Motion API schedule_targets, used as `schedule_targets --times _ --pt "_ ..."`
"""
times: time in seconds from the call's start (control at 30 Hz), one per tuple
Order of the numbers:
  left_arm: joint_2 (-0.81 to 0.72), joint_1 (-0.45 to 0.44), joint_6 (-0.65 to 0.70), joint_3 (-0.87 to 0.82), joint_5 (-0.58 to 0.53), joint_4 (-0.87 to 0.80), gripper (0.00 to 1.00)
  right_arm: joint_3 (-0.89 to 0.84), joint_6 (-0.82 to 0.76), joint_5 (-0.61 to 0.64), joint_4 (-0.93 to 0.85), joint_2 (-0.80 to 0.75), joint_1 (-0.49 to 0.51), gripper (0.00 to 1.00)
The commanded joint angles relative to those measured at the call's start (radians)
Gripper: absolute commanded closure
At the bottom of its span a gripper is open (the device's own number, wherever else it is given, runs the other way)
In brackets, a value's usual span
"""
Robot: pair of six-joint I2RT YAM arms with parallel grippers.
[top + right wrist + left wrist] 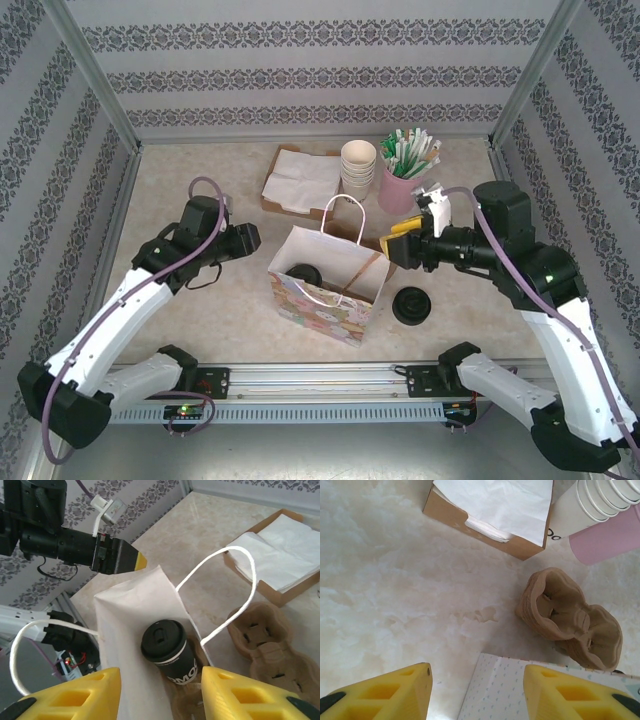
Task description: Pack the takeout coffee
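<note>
Table (200,320) surface: cream, marble-patterned, glossy, with faint smudges in the left wrist view. Three walls carry pale wallpaper with bands of dark ornamental print. Grey metal posts stand at the corners, and a slotted rail runs along the near edge between the arm bases.

The paper bag (315,310) stands open mid-table, with a patterned outside, a white inside and white cord handles. The takeout coffee (167,652) sits down inside it, black dome lid on and facing up. From the top camera I see the lid as a dark disc (303,273) at the bag's left end.

Right gripper (160,695): above the bag mouth, yellow fingers spread, nothing between them; the cup is below and clear of them.

Left gripper (477,695): at the bag's left side, fingers apart, holding nothing. The bag's printed wall shows under the gap. I can't tell whether they touch it.

Far side: cardboard box of napkins (300,178), stack of cream cups (358,165), pink pot of sticks (400,185). The pulp cup carrier (570,620) lies just beyond the bag. The black lid pile (411,305) is right of the bag.
</note>
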Motion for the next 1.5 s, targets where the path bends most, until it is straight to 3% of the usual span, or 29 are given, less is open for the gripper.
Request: schedule_targets --times 0.0,0.27,0.33,0.57,0.9,1.07,1.47 --pt "0.069 0.009 0.067 0.061 -0.025 0.019 0.48 0.027 -0.029 0.075 0.036 0.006 0.015 0.53" --pt "0.393 0.057 0.146 0.289 0.042 0.027 0.52 0.015 -0.033 0.475 0.158 0.05 0.009 0.54" --pt "0.484 0.085 0.152 0.349 0.08 0.033 0.53 0.016 -0.033 0.526 0.185 0.078 -0.009 0.55" --pt "0.828 0.132 0.199 0.623 0.107 -0.001 0.54 0.034 -0.004 0.48 0.234 0.213 -0.122 0.55" --pt "1.256 0.133 0.27 1.125 0.069 -0.181 0.53 -0.017 0.001 0.548 0.287 0.321 -0.169 0.55" --pt "1.363 0.132 0.304 1.311 -0.001 -0.28 0.51 -0.027 -0.006 0.556 0.284 0.337 -0.175 0.53" --pt "1.449 0.113 0.356 1.399 -0.103 -0.325 0.48 -0.039 -0.04 0.608 0.272 0.351 -0.186 0.48"
